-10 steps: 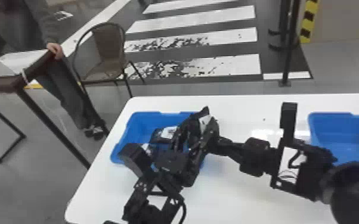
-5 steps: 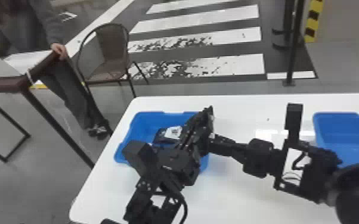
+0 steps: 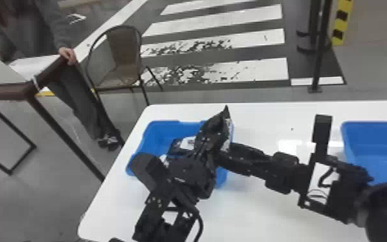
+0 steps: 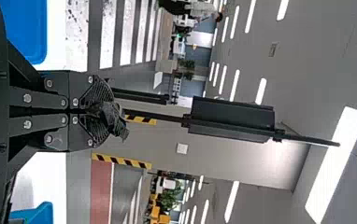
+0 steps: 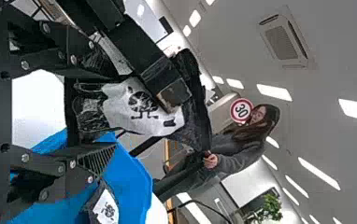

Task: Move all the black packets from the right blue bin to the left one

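Above the left blue bin (image 3: 167, 128), my left gripper (image 3: 210, 138) holds up a black packet (image 3: 227, 128) with a white label. In the left wrist view the left gripper (image 4: 95, 112) is shut on this dark, crumpled packet (image 4: 113, 120). My right gripper (image 3: 225, 156) is close beside it, reaching across from the right. In the right wrist view the right gripper (image 5: 104, 109) stands open, the labelled packet (image 5: 144, 109) between and beyond its fingers. Another packet (image 3: 186, 143) lies in the left bin. The right blue bin (image 3: 373, 157) has something dark at its far right.
Both bins stand on a white table (image 3: 250, 206). The two arms are very close together over the left bin's right side. A person stands behind a dark-framed table (image 3: 6, 91) at the far left, near a chair (image 3: 122, 58).
The left gripper and its packet have risen a little and the packet's pointed top is higher. The right gripper has stayed at about the same height beside it. The head view has moved a little.
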You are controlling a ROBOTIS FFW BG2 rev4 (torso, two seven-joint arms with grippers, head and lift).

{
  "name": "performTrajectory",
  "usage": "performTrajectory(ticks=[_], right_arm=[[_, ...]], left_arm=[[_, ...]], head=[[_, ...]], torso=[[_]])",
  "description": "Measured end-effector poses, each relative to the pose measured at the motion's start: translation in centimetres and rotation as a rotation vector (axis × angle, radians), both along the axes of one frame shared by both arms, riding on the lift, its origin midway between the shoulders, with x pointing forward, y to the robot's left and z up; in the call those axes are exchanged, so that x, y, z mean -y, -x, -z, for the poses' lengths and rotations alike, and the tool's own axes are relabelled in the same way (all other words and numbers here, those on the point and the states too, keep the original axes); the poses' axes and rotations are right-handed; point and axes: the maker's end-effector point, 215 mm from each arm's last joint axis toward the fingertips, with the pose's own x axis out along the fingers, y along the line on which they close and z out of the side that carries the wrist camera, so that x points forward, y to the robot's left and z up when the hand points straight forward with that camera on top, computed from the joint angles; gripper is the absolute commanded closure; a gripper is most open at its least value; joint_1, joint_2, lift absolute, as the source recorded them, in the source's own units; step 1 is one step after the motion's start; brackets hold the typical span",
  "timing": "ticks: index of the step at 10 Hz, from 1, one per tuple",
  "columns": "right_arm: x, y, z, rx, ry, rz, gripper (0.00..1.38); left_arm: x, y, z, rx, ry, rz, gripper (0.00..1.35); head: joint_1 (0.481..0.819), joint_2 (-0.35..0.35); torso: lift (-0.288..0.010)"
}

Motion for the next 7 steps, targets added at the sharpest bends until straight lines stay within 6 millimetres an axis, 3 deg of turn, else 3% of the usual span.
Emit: performTrajectory(ticks=[1,2,4,7], right_arm=[[0.4,-0.2,0.2,-0.012,-0.008,0.013,0.4],[0.8,-0.3,0.6,-0.045,-0.027,0.027,0.52],[2.4,-1.1,1.2,-0.09,-0.06,0.076,0.49],[3.6,-2.2,0.3,-0.081,-0.077,0.109,0.5]], left_arm=[[-0.5,0.0,-0.1,0.005,-0.004,-0.014,1.22],[-1.6,-0.1,0.1,0.007,-0.029,-0.043,1.22],[-5.3,-1.3,1.9,0.009,-0.135,-0.139,1.22],[-12.3,-5.9,6.5,0.027,-0.325,-0.295,1.2]], head=[[0.695,0.341],[0.695,0.347],[0.695,0.35],[0.695,0.35]], torso=[[-0.14],[-0.14],[-0.14],[-0.14]])
